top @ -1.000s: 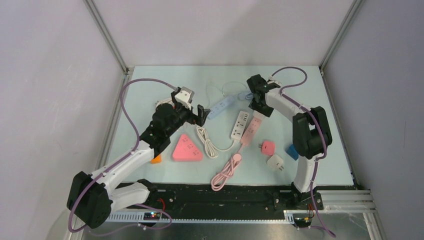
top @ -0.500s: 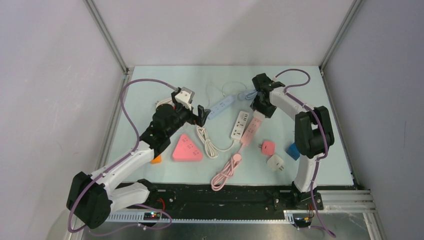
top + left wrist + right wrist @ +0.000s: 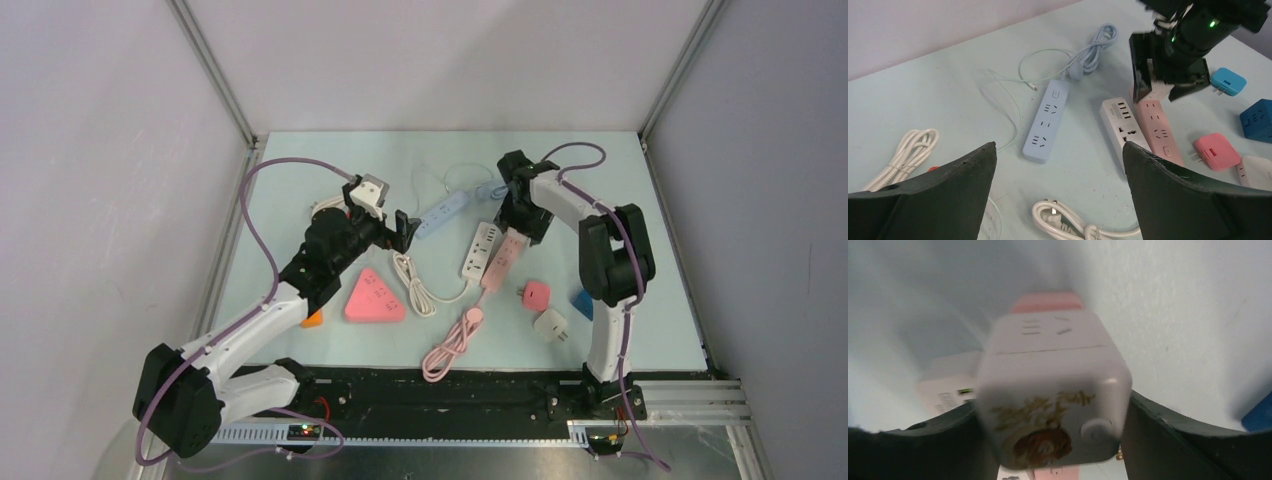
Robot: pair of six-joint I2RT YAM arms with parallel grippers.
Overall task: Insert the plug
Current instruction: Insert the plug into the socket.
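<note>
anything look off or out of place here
Nothing looks spilled or broken. One oddity: the cube adapter in the right gripper has a brownish, smeared-looking mark on its near face; the right wrist view is too blurred to tell print from dirt.

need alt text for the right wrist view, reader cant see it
A pale cube-shaped adapter, close and blurred, fills the frame, between the right arm's dark fingers. Behind it lie the end of a pink power strip and a white power strip on the blue table.
</note>
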